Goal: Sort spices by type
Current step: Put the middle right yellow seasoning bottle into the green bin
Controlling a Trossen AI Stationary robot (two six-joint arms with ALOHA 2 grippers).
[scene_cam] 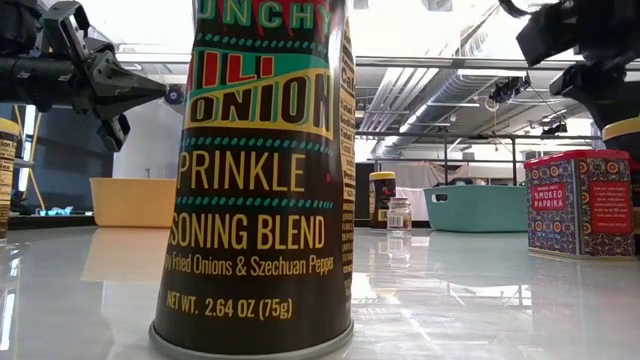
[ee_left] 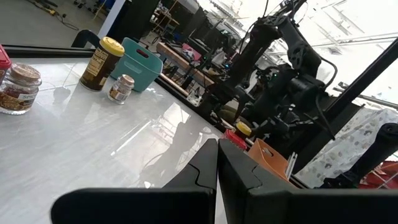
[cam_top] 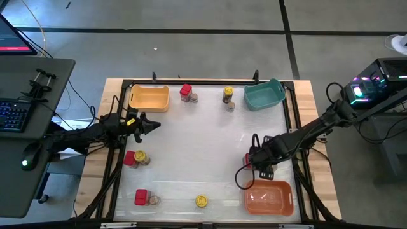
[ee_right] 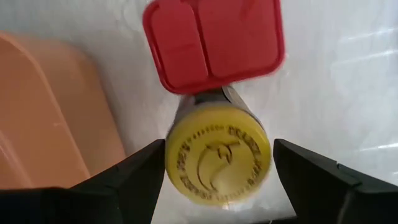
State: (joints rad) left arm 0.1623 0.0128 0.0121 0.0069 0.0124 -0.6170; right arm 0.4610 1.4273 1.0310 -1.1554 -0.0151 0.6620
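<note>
- Closest to the low camera stands a tall dark cylindrical jar on the glossy white counter; its label reads "ONION", "SPRINKLE", "NET WT. 2.64 OZ (75g)".
- Right end effector straddles an embossed round yellow-lidded jar, fingers spread, just beside a red square-lidded box and the orange plastic tray.
- Red patterned tin reads "SMOKED PAPRIKA".
- Left end effector hovers closed, holding nothing.

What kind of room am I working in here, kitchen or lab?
Most likely a robotics lab or workshop, not a kitchen: a framed white table on a bare concrete floor, a desk with a keyboard and monitor beside it, and exposed ceiling ducts beyond the table.
</note>
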